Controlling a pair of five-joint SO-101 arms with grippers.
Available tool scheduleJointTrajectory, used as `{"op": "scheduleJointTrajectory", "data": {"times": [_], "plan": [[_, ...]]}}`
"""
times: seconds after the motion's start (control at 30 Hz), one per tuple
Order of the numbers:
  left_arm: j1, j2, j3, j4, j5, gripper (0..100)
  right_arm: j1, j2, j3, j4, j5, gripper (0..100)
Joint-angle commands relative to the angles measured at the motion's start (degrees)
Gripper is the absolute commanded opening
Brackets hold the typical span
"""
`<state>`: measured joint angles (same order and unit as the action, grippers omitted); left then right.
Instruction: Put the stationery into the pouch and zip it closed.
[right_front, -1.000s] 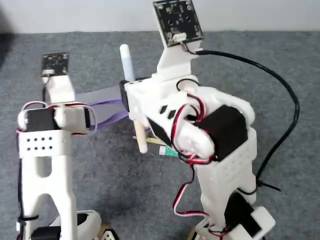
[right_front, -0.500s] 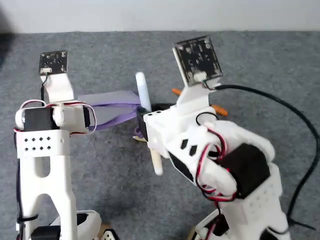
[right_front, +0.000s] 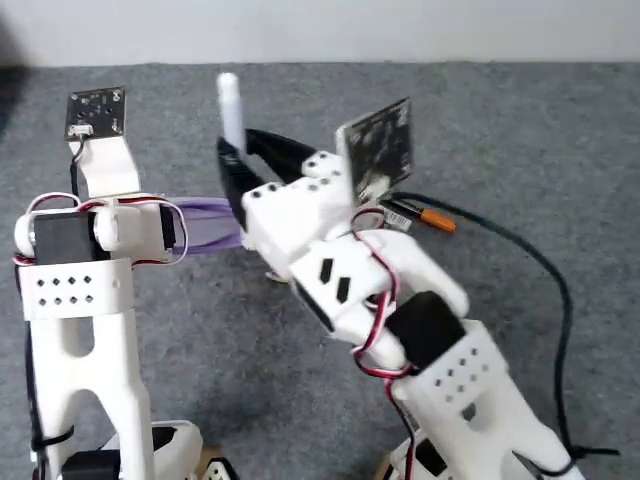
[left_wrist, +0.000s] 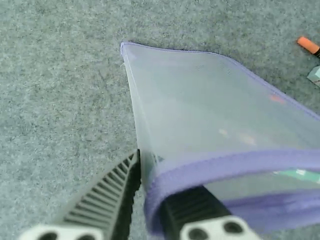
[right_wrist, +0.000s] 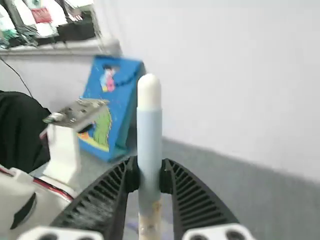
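**Two grips, one insertion risk**

Your left gripper (left_wrist: 150, 185) is clamped on the purple rim of the pouch (left_wrist: 200, 115). Your right gripper (right_wrist: 149, 175) pinches a pale blue pen (right_wrist: 149, 120) upright, raised above the pouch. If you lower it untilted, it will likely strike the rim and slip. An orange marker (right_front: 432, 218) lies on the table (right_front: 520, 140) farther right.

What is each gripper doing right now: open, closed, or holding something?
Left gripper: closed on the edge of the pouch.
Right gripper: closed on a pale blue pen, held upright.
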<state>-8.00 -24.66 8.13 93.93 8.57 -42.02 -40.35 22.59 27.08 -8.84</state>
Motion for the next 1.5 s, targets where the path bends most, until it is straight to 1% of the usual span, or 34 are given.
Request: {"op": "scheduleJointTrajectory", "data": {"times": [0.0, 0.13, 0.27, 0.57, 0.67, 0.7, 0.8, 0.87, 0.93, 1.0, 1.1, 1.23, 1.33, 1.47], "plan": [[-0.1, -0.2, -3.2, 0.4, 0.5, 1, -1.7, 0.4, 2.9, -13.8, 5.6, 0.8], [-0.1, -0.2, -3.2, 0.4, 0.6, 1, -2.1, 3.9, 5.2, -21.3, 6.0, 0.8], [-0.1, -0.3, -3.2, 0.4, 0.6, 1, -2.1, 6.9, 7.0, -24.6, 6.0, 0.8], [-0.1, -0.4, -3.4, 1.6, 1.1, 1, -2.7, 3.8, 17.7, -24.3, 6.1, 0.9], [-0.1, -0.4, -3.5, 1.6, 2.2, 1, -2.9, 2.2, 18.7, -18.2, 9.0, 2.5], [-0.1, -0.4, -3.5, 1.6, 2.3, 1, -2.9, 1.4, 18.7, -15.5, 9.9, 5.5], [-0.1, -0.4, -3.5, 1.6, 2.3, 1, -2.9, -1.8, 17.8, -6.2, 10.5, 19.1], [-0.1, -0.4, -3.5, 1.6, 2.3, 1, -2.9, -4.0, 16.4, -0.7, 10.2, 24.3], [-0.1, -0.4, -3.5, 1.6, 2.3, 1, -2.9, -5.9, 14.2, 2.9, 8.0, 22.7], [-0.1, -0.4, -3.4, 1.6, 2.3, 1, -2.7, -7.1, 11.0, 6.5, 6.4, 18.8], [-0.4, -0.4, -3.4, 1.6, 2.3, 1, -2.3, -7.5, 6.6, 11.6, 6.1, 12.1], [-1.8, -0.5, -3.3, 1.6, 2.3, 1, 2.7, -7.3, 1.1, 20.0, 6.1, 5.0], [-4.5, -0.7, -3.3, 1.6, 2.3, 1, 6.8, -7.3, 0.4, 27.6, 6.2, 3.5], [-8.9, -0.8, -3.3, 2.4, 2.2, 1, 10.5, -4.6, 0.3, 37.5, 6.4, 3.6]]}}
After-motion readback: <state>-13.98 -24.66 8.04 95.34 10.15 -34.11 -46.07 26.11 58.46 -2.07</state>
